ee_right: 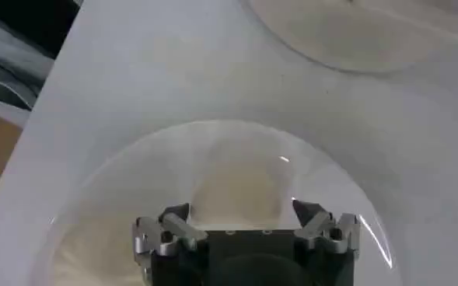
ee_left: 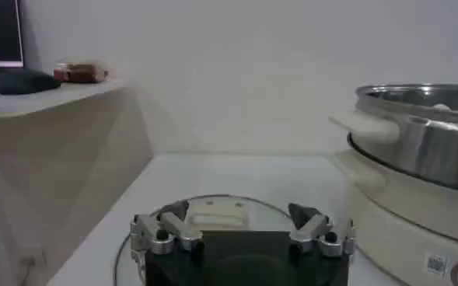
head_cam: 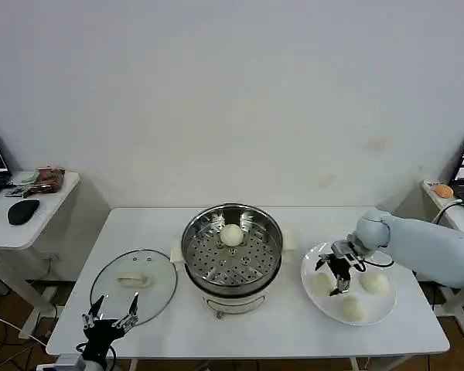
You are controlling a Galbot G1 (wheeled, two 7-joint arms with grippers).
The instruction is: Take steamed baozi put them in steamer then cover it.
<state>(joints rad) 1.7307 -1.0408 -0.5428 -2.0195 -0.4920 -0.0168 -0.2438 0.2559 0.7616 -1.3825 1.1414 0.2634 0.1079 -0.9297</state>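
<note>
your right gripper (head_cam: 339,280) hangs over the white plate (head_cam: 383,313) on the right of the pot (head_cam: 232,251), its jaws spread wide and holding nothing; in the right wrist view the open jaws frame one bun (ee_right: 236,183) on the plate (ee_right: 96,194) directly beneath them. three buns lie on that plate: one (head_cam: 319,283) nearest the pot, one (head_cam: 376,282) on the far side of the gripper from the pot, one (head_cam: 353,308) toward the front edge of the tabletop (head_cam: 309,332). a fourth bun (head_cam: 231,234) already sits on the pot's perforated tray. expect the buns to be light, soft and easily dented, with smooth skin that may slip or stick, so close gently across the widest part of the dome, low on the sides, not pinching the top. the glass lid (head_cam: 133,282) lies flat on the tabletop left of the pot; it looks heavier, rigid and breakable, and its cream bar handle (head_cam: 134,281) is the place to grip. your left gripper (head_cam: 108,318) waits at the lid's near edge, jaws open and empty.
</note>
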